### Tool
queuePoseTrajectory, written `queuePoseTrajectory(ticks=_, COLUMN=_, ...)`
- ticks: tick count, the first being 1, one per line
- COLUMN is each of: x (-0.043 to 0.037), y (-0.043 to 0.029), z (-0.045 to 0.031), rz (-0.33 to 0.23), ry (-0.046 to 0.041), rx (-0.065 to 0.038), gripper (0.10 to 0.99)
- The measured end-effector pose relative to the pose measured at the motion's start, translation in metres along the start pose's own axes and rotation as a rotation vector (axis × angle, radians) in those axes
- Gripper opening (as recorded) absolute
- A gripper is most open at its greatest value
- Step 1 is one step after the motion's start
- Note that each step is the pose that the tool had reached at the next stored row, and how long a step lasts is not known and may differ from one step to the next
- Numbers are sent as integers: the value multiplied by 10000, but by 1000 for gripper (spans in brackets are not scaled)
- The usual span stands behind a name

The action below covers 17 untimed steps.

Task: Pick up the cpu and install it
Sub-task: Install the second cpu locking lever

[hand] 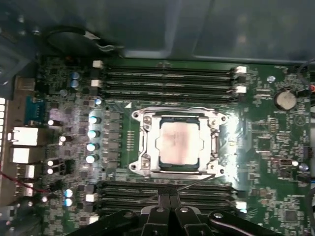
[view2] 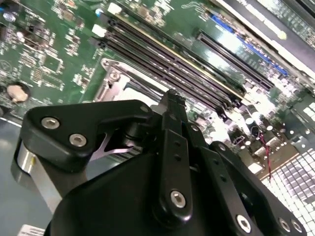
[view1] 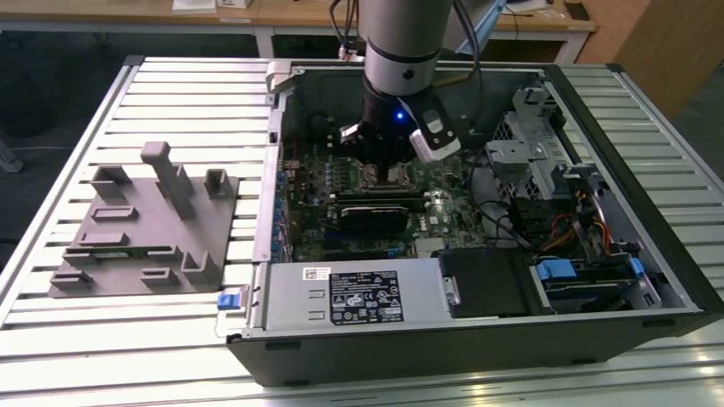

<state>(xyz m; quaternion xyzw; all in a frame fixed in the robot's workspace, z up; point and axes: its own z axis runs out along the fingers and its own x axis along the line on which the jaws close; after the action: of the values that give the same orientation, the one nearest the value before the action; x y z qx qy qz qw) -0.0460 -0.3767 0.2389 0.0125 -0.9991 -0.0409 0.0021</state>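
End effector: we see our end effector (view1: 388,165) low inside the open computer case (view1: 633,280), directly over the socket area of the motherboard (hand: 266,147). In both wrist views its black fingers (hand: 170,209) sit pressed together with nothing between them, so we read it as closed and carrying nothing.

Cpu: in the first wrist view the cpu (hand: 179,142), with its silvery-white top, lies flat and square inside the socket frame (hand: 142,142). It is apart from the fingers, just beyond their tips.

Socket frame: its metal rim surrounds the chip on all sides. We cannot tell whether the retention plate and lever are fully latched.

Surroundings: memory slots (hand: 167,78) run along both sides of the socket. In the exterior view a grey plastic fixture (view1: 147,229) rests on the slatted tabletop (view1: 68,356), at the exterior view's left of the case.

Progress: we judge the picking and placing as done, since the chip sits in its seat and our fingers are empty. What may be left is securing it, which these views do not settle.
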Motion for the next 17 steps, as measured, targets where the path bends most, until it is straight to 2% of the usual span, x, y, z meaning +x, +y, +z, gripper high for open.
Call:
queuePoseTrajectory(ticks=5, x=66, y=-4, z=69, rz=1, ry=1, rx=1, gripper=106)
queuePoseTrajectory(ticks=9, x=72, y=-10, z=139, rz=-1, ry=3, rx=-1, gripper=106)
queuePoseTrajectory(ticks=11, x=73, y=-16, z=157, rz=0, ry=5, rx=-39, gripper=106)
queuePoseTrajectory(ticks=15, x=78, y=-59, z=163, rz=-1, ry=-4, rx=-375, gripper=106)
queuePoseTrajectory(ticks=17, x=89, y=-90, z=162, rz=-2, ry=-7, rx=-498, gripper=106)
